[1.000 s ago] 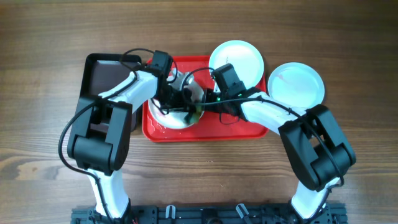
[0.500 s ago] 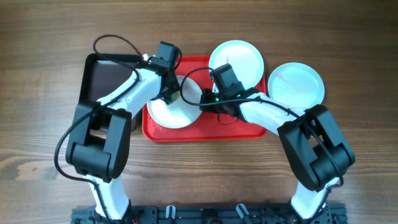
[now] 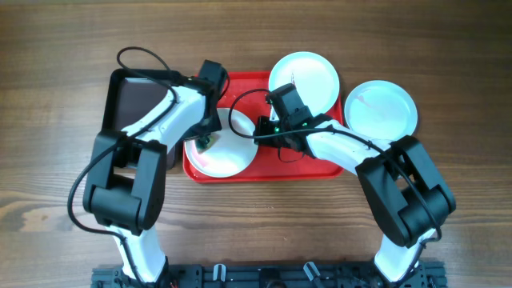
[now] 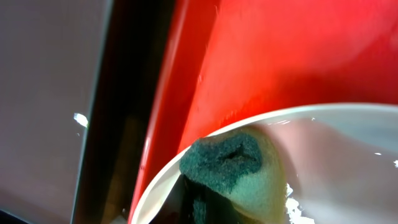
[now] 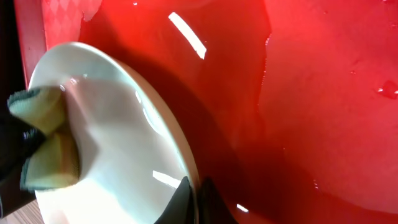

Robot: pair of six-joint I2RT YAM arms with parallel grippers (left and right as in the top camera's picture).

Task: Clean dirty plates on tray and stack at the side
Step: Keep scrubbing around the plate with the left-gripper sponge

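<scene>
1. A wooden table [image 3: 448, 48], brown with a streaky grain, fills the overhead view. No room shows beyond it.
2. The red tray [image 3: 272, 174] lies mid-table. It is a glossy plastic rectangle with rounded corners and a raised rim, and its floor is wet with droplets and glare in the right wrist view. Just left of it sits a dark brown tray [image 3: 128, 96], matte and black-rimmed.
3. The first plate [image 3: 228, 156], round, shallow, smooth and white, is at the red tray's left end. It is tilted, with one edge raised and a shadow beneath.
4. The right gripper [image 3: 260, 128] pinches that raised rim, its fingers narrow around the thin edge.
5. The left gripper [image 3: 206, 142] is clamped on a sponge [image 4: 239, 168], pale yellow foam with a coarse dark green face, pressed against the plate near its rim.
6. A second plate [image 3: 304, 76] overhangs the tray's far right corner.
7. A third plate [image 3: 382, 108], pale aqua, rests on the table just right of the tray.
</scene>
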